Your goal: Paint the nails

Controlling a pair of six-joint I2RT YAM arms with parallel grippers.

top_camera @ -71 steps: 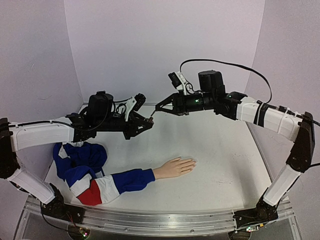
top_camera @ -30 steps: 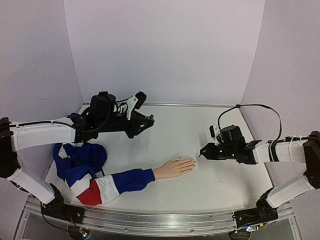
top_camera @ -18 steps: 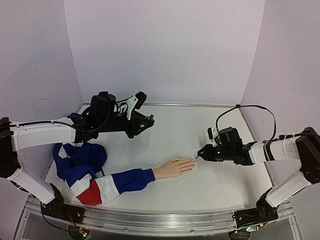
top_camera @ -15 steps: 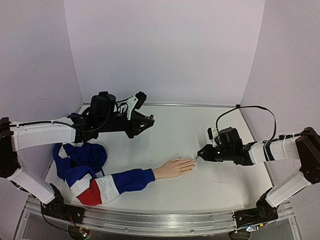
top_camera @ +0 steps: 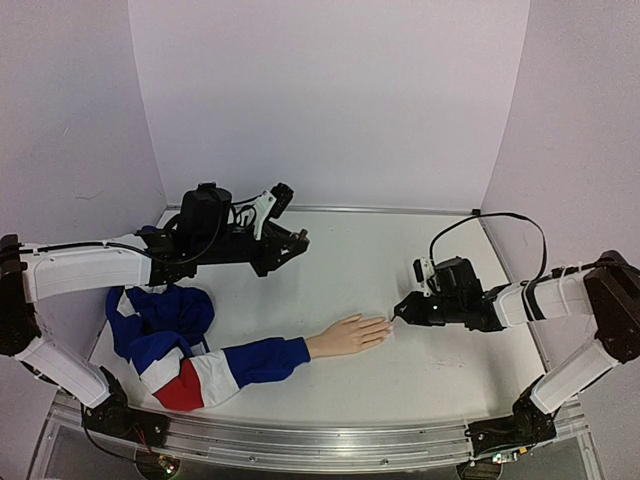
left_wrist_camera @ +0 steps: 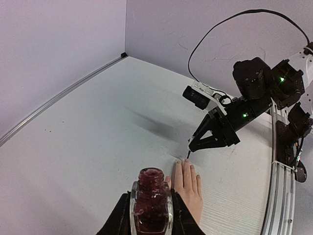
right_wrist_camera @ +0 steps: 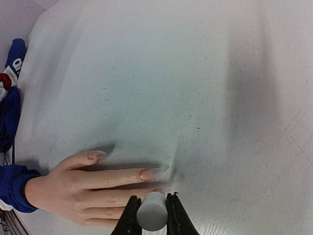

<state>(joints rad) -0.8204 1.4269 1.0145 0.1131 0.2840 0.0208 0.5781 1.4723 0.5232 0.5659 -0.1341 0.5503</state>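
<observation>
The peach mannequin hand lies palm down on the white table, its pale nails pointing right. My right gripper is shut on the pale grey cap of the polish brush. It hovers low at the fingertips, and the dark brush tip is just above the middle finger's nail. The index nail and thumb nail look bare pink. Farther back left, my left gripper is shut on the open dark red polish bottle and holds it upright above the table.
The blue, white and red sleeve runs left from the hand into a bunched heap. Walls close in the table at the back and sides. A metal rail runs along the near edge. A black cable loops over the right arm.
My right gripper came down from beside the bottle to table height, then crept left to the fingertips. The left arm and the bottle have not moved.
</observation>
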